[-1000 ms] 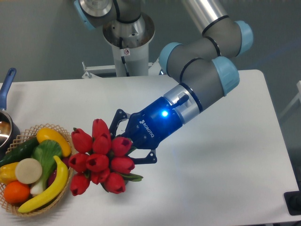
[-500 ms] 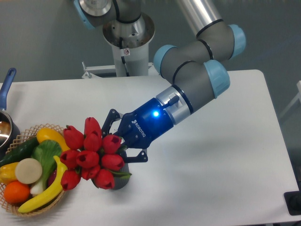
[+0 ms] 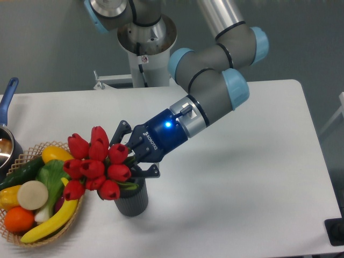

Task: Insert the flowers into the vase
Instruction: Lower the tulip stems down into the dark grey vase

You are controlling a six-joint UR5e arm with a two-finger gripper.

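The bunch of red tulip buds with short green stems (image 3: 95, 167) is held roughly upright, heads pointing up toward the camera, with its stems below them, just above the mouth of the small dark grey ribbed cylindrical vase (image 3: 133, 199). The blue two-finger gripper (image 3: 130, 157) has its fingers closed about the stem end of the bunch, holding it clear of the table. The vase stands upright on the white table (image 3: 258, 177), just beside the woven wicker basket of fruit and vegetables (image 3: 33, 194); several buds overhang the basket's right edge. Judged step: positioning the stems over the vase, insertion not yet made. The next move appears to call for lining the stems up over the mouth, then lowering; whether the stems already touch the rim cannot be told. Against the frame one second earlier, gripper and bunch have travelled left and slightly up, and the vase, then partly hidden behind the flowers, now shows more fully below them. A blue-handled pot (image 3: 6, 122) sits at the far left edge.
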